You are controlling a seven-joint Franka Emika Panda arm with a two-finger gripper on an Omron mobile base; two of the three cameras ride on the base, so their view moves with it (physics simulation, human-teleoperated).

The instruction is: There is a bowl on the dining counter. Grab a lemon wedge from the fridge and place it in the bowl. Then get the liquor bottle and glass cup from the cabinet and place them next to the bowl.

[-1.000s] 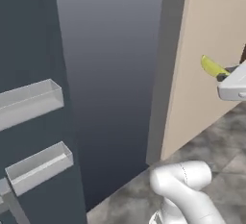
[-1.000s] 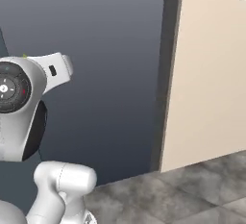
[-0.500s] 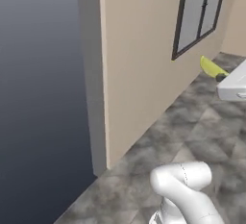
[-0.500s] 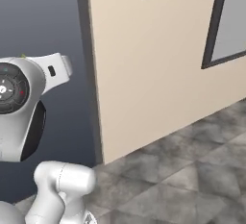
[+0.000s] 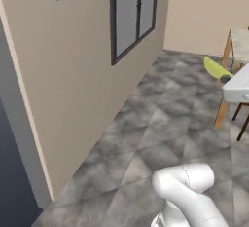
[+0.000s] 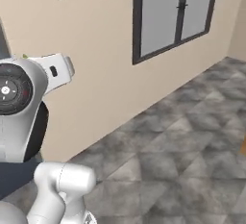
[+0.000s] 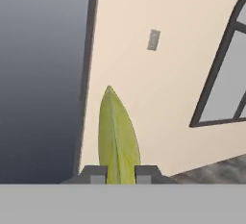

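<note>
My gripper [image 7: 117, 172] is shut on the lemon wedge [image 7: 116, 131], a yellow-green sliver that sticks up between the two dark fingertips. In the left base view the same lemon wedge [image 5: 216, 68] pokes out of the white hand at the right edge. Behind it stands a corner of the dining counter [image 5: 241, 40], with a beige top on a light wooden leg. A dark empty gap [image 7: 43, 74] fills the left of the hand view, and its edge [image 5: 14, 172] shows at lower left in the left base view. The bowl, liquor bottle, glass cup and cabinet are out of view.
A beige wall [image 5: 73, 75] runs from the dark gap to a dark-framed window [image 5: 133, 11] [image 6: 178, 11]. A small grey wall plate [image 7: 153, 40] is mounted on it. Grey stone floor [image 5: 160, 123] stretches toward the counter, and a dark thin leg [image 5: 241, 126] stands beside the wooden one.
The whole picture has swung: the base has turned away from the fridge, so the wall, window, floor and counter have come into view. The wedge stays in the gripper.
</note>
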